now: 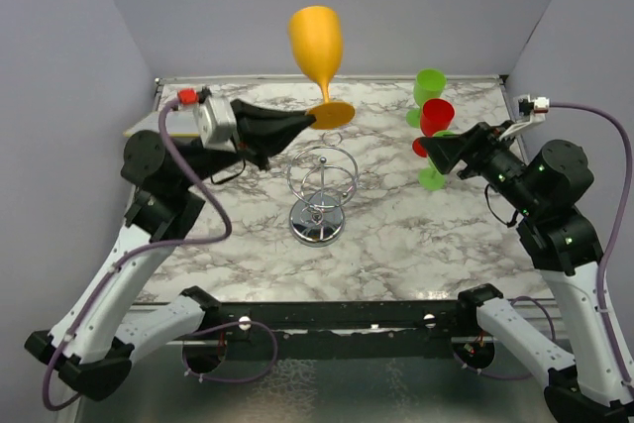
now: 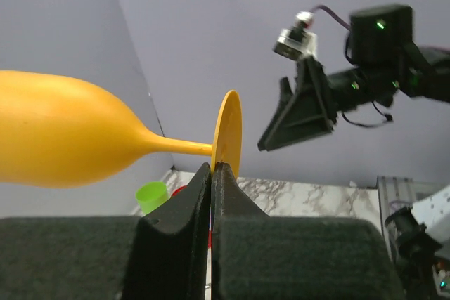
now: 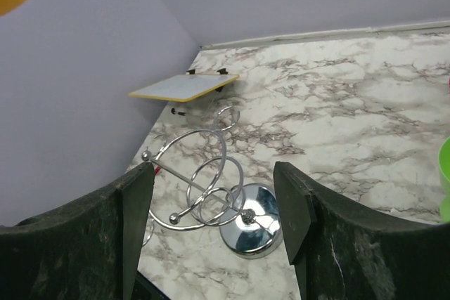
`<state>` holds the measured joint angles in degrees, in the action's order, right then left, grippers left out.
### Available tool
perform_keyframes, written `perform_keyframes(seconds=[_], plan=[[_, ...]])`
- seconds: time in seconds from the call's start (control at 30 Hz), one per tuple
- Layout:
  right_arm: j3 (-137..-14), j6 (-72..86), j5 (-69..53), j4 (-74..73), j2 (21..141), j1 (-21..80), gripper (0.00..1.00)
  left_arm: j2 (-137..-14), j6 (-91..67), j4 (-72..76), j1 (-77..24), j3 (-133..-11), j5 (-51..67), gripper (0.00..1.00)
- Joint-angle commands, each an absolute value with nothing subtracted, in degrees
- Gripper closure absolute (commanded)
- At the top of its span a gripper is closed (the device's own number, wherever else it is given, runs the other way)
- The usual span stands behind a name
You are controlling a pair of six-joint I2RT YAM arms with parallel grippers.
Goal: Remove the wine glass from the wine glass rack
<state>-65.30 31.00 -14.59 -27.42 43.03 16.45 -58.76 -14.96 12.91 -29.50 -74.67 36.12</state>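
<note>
You have the yellow-orange plastic wine glass (image 1: 317, 39) off its stand and up in the air. Your left gripper (image 1: 309, 124) is pinched tight on the edge of the glass's round foot. In the left wrist view its two black fingers (image 2: 179, 230) meet with only the thin disc between them. There the glass lies sideways, bowl out to the left, stem level, foot on edge (from the top camera the bowl shows above the foot, against the back wall). The small chrome wire wine glass rack (image 1: 317, 223) stands upright on the grey-veined white marble table (image 1: 396, 245), below and in front of the held glass and not touching it. Its round mirror base, central post and curled wire loops show plainly between the fingers in the right wrist view. Your right gripper (image 1: 429, 153) hangs over the table's right side with its jaws spread wide, gripping nothing, just beside a cluster of green and red plastic glasses (image 1: 434, 114). A small flat board (image 3: 184, 87) with a yellow edge juts out by the lilac-grey wall (image 1: 59, 96) on the left. The red-and-white fitting (image 1: 188, 98) on the left wrist is too small for you to read any lettering on it.
</note>
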Motion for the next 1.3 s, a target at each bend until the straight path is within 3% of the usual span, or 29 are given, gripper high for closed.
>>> perform_keyframes(seconds=[0.0, 0.23, 0.43, 0.7, 0.97, 1.27], plan=[[-68.7, 33.2, -20.3, -26.3, 44.2, 16.6, 0.3, -49.9, 6.8, 14.7, -34.6, -66.6, 36.7, 1.0], [-73.5, 39.3, -29.8, -27.4, 46.9, 16.6, 0.27, -38.1, 9.9, 14.2, -35.1, -58.7, 40.1, 1.0], [-74.1, 48.8, -52.6, -18.6, 51.9, 16.6, 0.21, -32.5, 11.2, 13.1, -36.9, -53.8, 45.3, 1.0], [-82.4, 42.0, -66.3, -20.3, 60.6, 16.6, 0.2, -27.4, 13.7, 9.2, -39.9, -48.1, 46.0, 1.0], [-89.0, 32.3, -70.7, -22.9, 68.1, 16.6, 0.21, -24.0, 5.6, 8.0, -42.5, -43.6, 48.4, 1.0], [-85.6, 40.6, -76.4, -11.6, 69.1, 19.4, 0.21, -17.0, -5.7, 4.4, -42.6, -40.2, 51.7, 1.0]])
